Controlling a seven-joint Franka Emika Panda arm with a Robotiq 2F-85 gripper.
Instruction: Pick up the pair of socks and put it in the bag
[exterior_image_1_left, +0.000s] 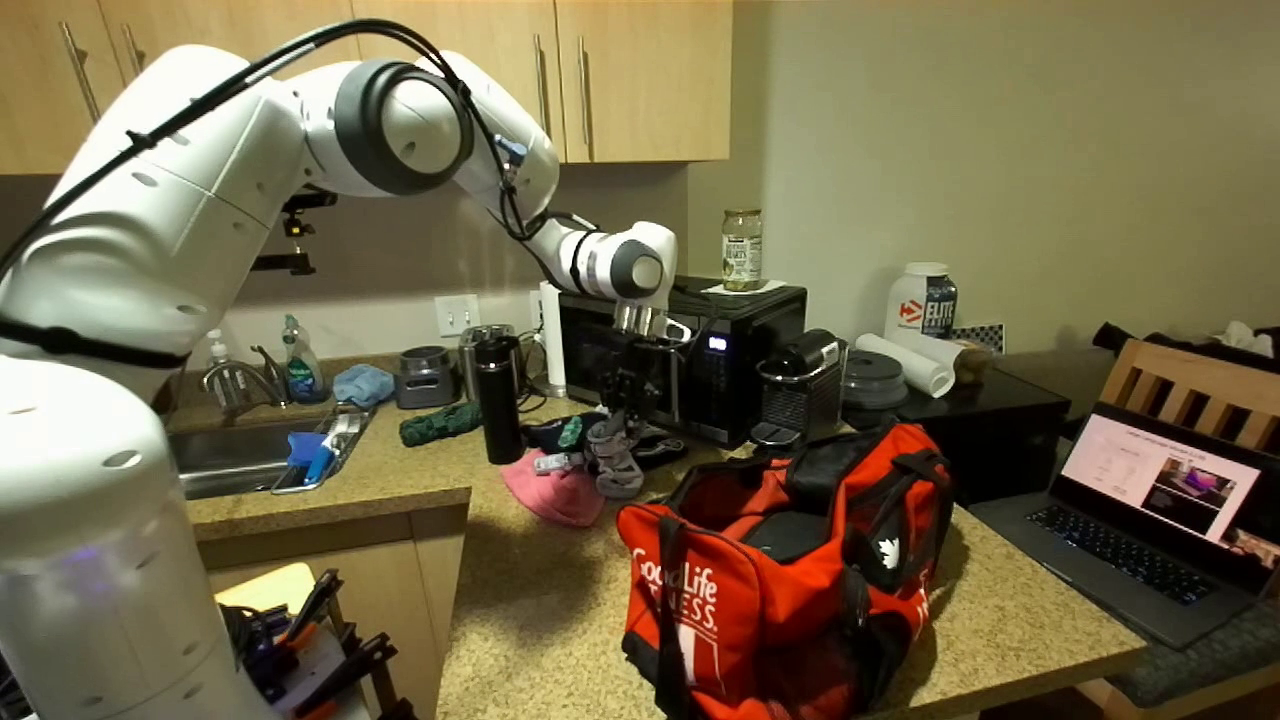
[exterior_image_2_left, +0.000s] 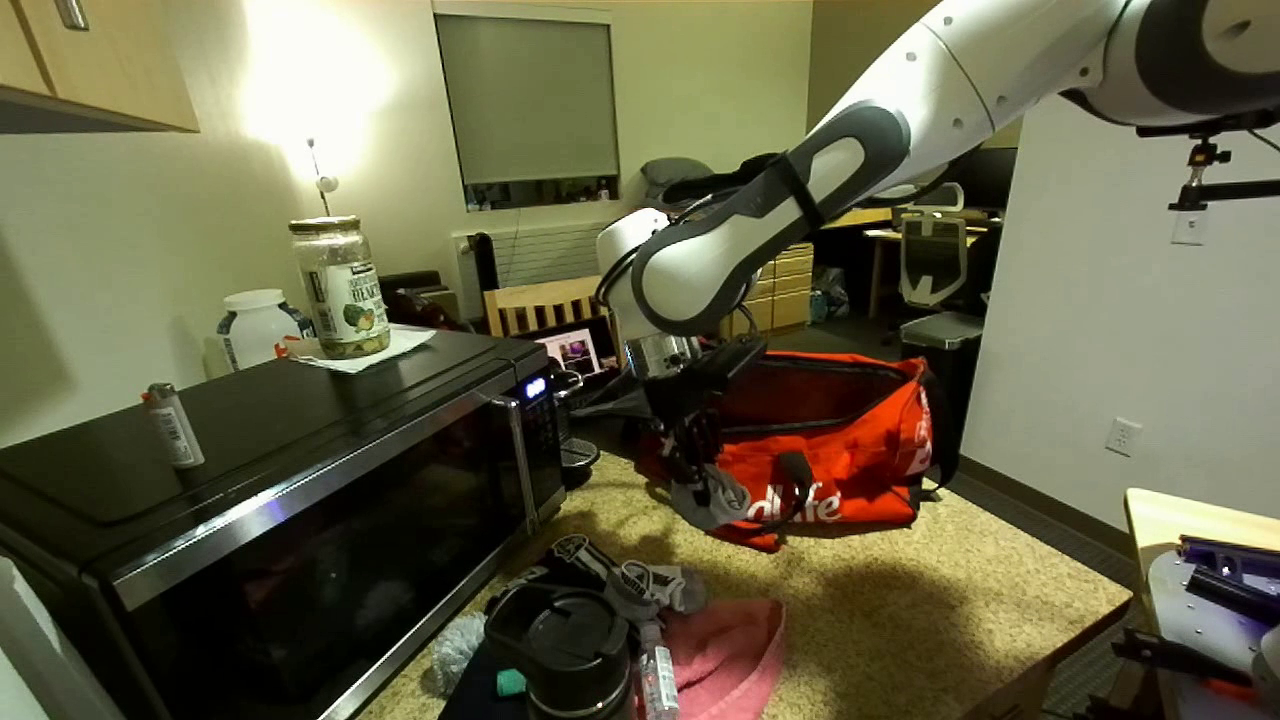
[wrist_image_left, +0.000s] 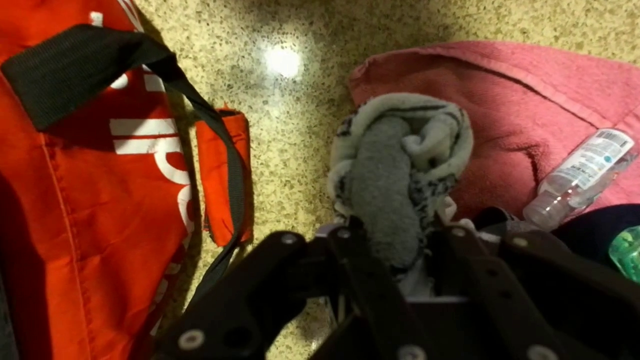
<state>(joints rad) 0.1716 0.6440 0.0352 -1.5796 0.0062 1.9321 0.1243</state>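
A grey and white bundled pair of socks hangs from my gripper; it also shows in an exterior view. In the wrist view the socks sit between the two dark fingers of my gripper, which press on both sides. The socks appear held above the counter beside the pink cloth. The bag is red and black, with its top open. In an exterior view the bag stands behind the socks. In the wrist view the bag's wall is at the left.
A pink cloth item lies on the counter with a small clear bottle on it. More grey and white socks lie nearby. A tall black bottle, a microwave and a coffee machine stand around.
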